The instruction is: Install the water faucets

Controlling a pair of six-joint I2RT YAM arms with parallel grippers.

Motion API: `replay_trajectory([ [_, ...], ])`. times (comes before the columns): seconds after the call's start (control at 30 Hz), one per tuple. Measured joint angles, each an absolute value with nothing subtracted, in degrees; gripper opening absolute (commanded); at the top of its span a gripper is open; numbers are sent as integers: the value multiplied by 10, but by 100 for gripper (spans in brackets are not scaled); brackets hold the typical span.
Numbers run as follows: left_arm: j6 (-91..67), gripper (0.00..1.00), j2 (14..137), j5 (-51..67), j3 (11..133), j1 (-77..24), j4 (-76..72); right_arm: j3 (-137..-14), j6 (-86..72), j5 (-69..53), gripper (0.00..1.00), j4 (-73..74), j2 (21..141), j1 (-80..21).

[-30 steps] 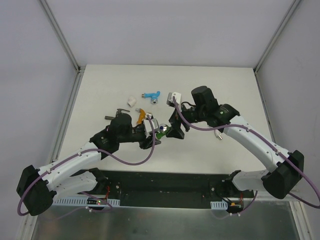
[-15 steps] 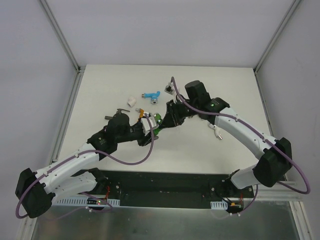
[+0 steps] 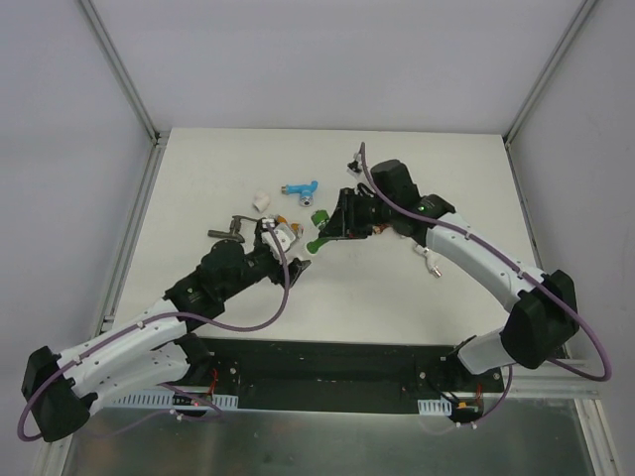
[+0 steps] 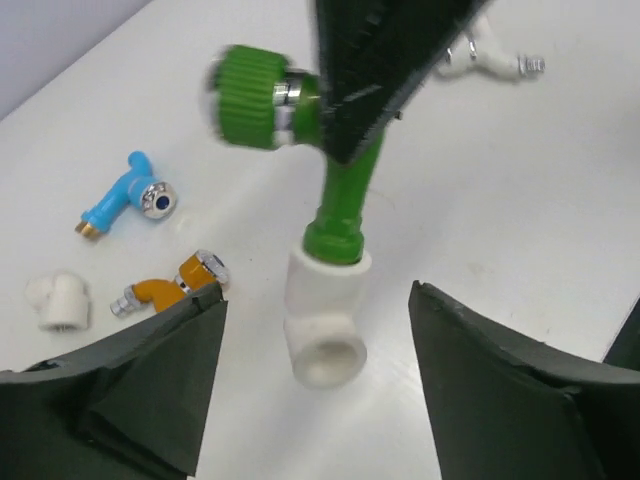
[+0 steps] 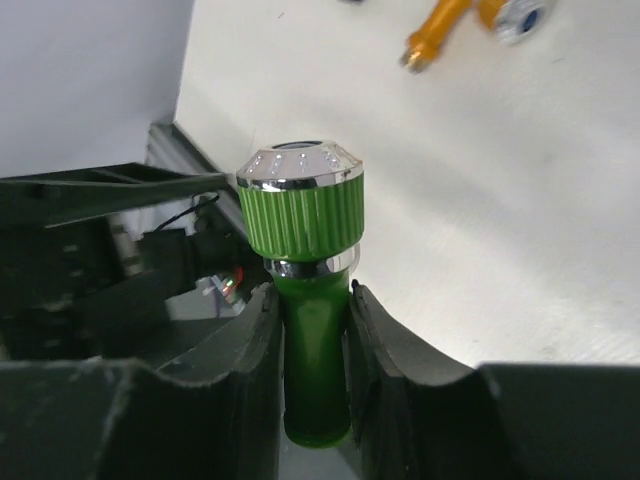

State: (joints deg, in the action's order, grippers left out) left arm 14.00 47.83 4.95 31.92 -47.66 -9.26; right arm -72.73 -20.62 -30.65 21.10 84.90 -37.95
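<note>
Jaws of my right gripper clamp the green plastic faucet, apparently seated in a white pipe fitting; those of my left gripper gape empty; the blue faucet and orange faucet await.

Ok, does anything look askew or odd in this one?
Nothing spilled or broken. The green faucet, clamped in the right tool, leans, and the white fitting on its end sits ungripped between the fingers of the open left tool.

Table bears blue faucet, orange faucet, white fitting, perhaps grey faucet.
</note>
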Motion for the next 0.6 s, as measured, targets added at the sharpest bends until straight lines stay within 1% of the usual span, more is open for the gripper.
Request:
replay_trajectory([
  [0.07, 88, 99, 452, 6, 320, -475, -98, -702, -193, -277, 0, 192, 834, -366],
  [0.13, 21, 99, 428, -38, 327, -471, -95, -675, -171, -251, 0, 173, 818, -351],
  [0.3, -182, 99, 397, -90, 358, -429, -50, -591, -133, -204, 0, 88, 766, -341],
  [0.47, -382, 99, 402, -86, 338, -378, -44, -501, -129, -185, 0, -69, 714, -344],
  [0.6, -497, 99, 420, -71, 288, -355, -94, -457, -140, -180, 0, -193, 703, -344],
])
